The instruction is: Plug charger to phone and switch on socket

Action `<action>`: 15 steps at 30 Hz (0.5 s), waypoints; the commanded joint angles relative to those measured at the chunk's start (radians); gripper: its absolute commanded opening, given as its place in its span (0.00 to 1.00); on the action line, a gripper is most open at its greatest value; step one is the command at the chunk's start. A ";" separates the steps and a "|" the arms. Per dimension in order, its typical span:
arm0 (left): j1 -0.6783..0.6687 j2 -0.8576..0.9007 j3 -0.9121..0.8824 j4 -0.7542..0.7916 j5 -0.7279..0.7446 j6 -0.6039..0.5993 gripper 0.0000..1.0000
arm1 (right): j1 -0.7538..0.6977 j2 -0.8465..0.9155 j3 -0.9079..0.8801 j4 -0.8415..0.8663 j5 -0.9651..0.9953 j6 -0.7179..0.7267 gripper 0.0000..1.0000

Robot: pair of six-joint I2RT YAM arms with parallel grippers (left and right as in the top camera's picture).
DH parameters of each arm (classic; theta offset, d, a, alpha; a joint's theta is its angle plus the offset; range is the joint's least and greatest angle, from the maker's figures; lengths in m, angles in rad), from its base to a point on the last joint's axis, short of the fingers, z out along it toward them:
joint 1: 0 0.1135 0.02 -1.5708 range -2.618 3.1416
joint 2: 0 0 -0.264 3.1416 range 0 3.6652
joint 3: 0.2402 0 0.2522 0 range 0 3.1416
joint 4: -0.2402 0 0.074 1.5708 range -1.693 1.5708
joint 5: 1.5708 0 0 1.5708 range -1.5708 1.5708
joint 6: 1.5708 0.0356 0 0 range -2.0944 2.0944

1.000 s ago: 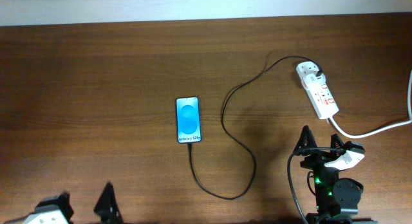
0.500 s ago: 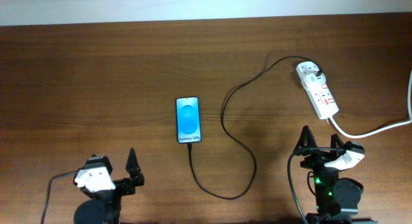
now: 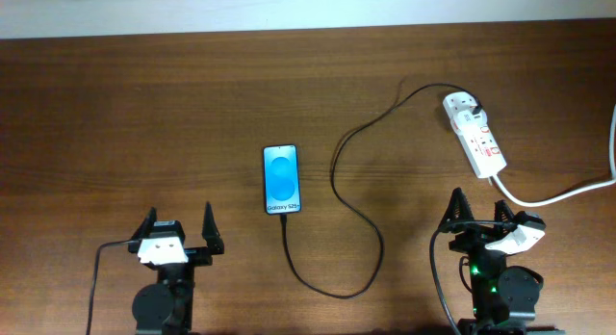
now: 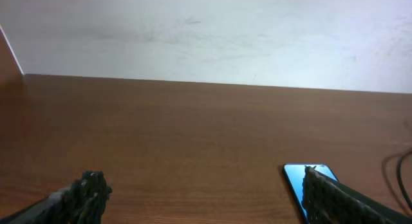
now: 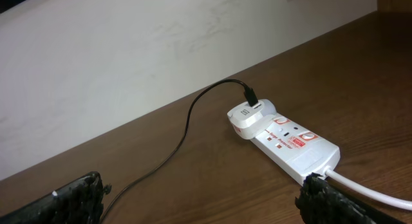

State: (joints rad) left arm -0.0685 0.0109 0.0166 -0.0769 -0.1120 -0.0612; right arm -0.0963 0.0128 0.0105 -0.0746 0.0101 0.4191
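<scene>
Lower left, the left gripper [image 3: 179,221] sits with jaws apart and empty. At centre, the charger [image 3: 334,176] meets the bottom edge of the phone [image 3: 281,179], apparently plugged in. Upper right lies the socket [image 3: 474,133]. The right gripper [image 3: 478,204], apart just below it, likely needs to press the switch next.

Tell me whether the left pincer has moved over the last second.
Yes. The left pincer has swung in from the frame's bottom-left corner, toward the phone, which has stayed put.

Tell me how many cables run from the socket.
2: the black charger leaves the socket's far end toward the phone; the white cord exits its near end toward the right edge.
</scene>
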 commanded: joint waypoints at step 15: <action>0.032 -0.006 -0.008 -0.002 0.065 0.116 0.99 | 0.004 -0.007 -0.005 -0.007 -0.002 -0.004 0.98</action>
State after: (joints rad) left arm -0.0425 0.0109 0.0166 -0.0795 -0.0586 0.0383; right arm -0.0963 0.0128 0.0105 -0.0746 0.0101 0.4183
